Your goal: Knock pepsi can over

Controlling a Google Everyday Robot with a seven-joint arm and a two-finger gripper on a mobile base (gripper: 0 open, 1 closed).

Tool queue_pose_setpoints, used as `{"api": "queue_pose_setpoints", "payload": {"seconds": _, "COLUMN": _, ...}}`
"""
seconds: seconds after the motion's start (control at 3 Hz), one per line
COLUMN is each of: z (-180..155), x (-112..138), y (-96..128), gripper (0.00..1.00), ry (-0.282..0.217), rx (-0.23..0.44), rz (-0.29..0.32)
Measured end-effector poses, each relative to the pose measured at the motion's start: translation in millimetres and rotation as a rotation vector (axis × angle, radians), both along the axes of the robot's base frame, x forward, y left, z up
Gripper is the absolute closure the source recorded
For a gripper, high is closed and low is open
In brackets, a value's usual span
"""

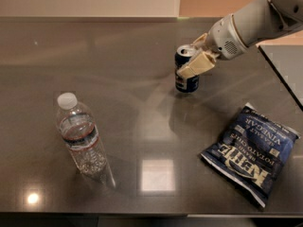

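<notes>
The pepsi can (185, 78) is dark blue with a silver top and is held upright just above the dark table, right of centre at the back. My gripper (196, 54) reaches in from the upper right on a white arm and is at the can's upper part. One tan finger (194, 65) lies across the can's front right side, and the other finger (200, 39) is behind the can's top. The fingers are closed on the can, with the can's top between them.
A clear plastic water bottle (79, 137) with a white cap stands at the front left. A blue chip bag (250, 152) lies flat at the front right. The table's right edge (284, 79) runs diagonally near the arm.
</notes>
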State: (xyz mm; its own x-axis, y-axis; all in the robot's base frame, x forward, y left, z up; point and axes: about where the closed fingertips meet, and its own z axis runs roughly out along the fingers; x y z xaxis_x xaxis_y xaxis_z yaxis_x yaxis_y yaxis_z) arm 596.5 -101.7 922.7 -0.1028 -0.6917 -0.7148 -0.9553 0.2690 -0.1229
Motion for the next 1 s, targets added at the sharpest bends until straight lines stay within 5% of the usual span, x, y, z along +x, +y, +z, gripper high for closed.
{"api": "queue_pose_setpoints", "payload": {"seconds": 0.67, "z": 8, "x": -31, "y": -12, "gripper": 1.0, "ry": 0.067, "rx": -0.358, "rz": -0.014}}
{"api": "queue_pose_setpoints", "payload": {"seconds": 1.0, "z": -4, "x": -39, "y": -16, "gripper": 1.0, "ry": 0.104, "rx": -0.479, "rz": 0.011}}
